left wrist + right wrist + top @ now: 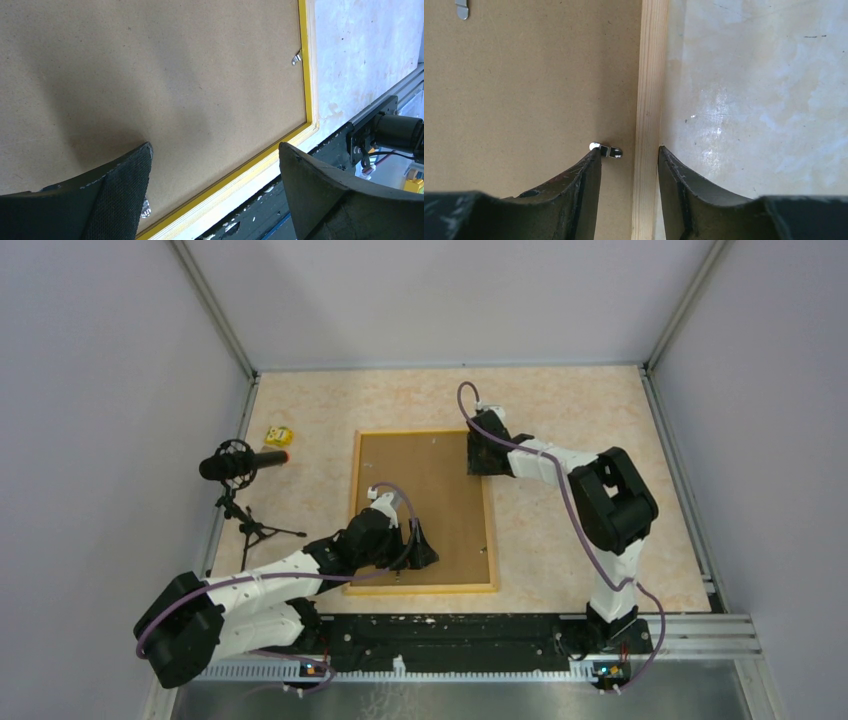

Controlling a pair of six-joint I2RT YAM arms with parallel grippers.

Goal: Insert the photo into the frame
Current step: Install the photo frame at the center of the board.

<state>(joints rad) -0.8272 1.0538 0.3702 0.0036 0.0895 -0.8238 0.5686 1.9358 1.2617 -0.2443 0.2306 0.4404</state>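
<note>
Marbled beige tabletop [580, 420]: rectangular frame [420, 431], narrow yellow-orange wood border, is laid back-up at centre, filled by matte brown fibreboard [430, 480]. Left gripper [215, 145] is spread wide over its near edge; right gripper [629, 150], half-spread, is set astride the right rail, whose pale bare wood is shown by the right wrist view.

1. The frame [450, 587] lies flat on the middle of the table [570, 410]; the backing board [420, 480] lies in it.
2. The microphone [240, 464] on its tripod [250, 525] stands left of the frame, near the table's left edge.
3. A small box [279, 435], as far as we can tell, sits behind the microphone, apart from the frame's far left corner.
4. We find the left gripper [425, 555] over the board's near middle part.
5. The right gripper [482, 455] is at the frame's far right rail, which runs between its fingers. A clip [606, 150] lies on the board beside that rail.
</note>
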